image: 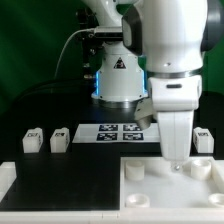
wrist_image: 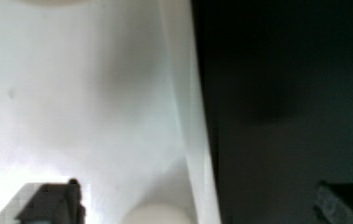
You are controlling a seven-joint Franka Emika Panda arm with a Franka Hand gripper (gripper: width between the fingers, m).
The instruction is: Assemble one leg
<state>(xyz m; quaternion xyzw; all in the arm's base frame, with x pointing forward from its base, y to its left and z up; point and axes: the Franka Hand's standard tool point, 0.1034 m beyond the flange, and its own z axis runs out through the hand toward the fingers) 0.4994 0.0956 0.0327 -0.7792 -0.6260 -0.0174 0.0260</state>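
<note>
Three small white legs with black tags stand on the dark table in the exterior view: two at the left (image: 32, 140) (image: 60, 138) and one at the right (image: 203, 138). A fourth leg does not show. The large white panel (image: 70, 185) with round corner recesses lies in front. My gripper (image: 177, 162) points straight down over the panel's far edge, towards the exterior view's right. In the wrist view my gripper (wrist_image: 194, 205) is open with dark fingertips (wrist_image: 48, 205) wide apart. They straddle the panel's edge (wrist_image: 187, 120). A round pale shape (wrist_image: 155, 212), blurred, lies between them. Nothing is held.
The marker board (image: 120, 131) lies on the table behind the panel, in front of the robot base (image: 118, 85). Round recesses (image: 135, 172) (image: 200, 170) show on the panel. Dark table (wrist_image: 288, 100) lies beside the panel's edge.
</note>
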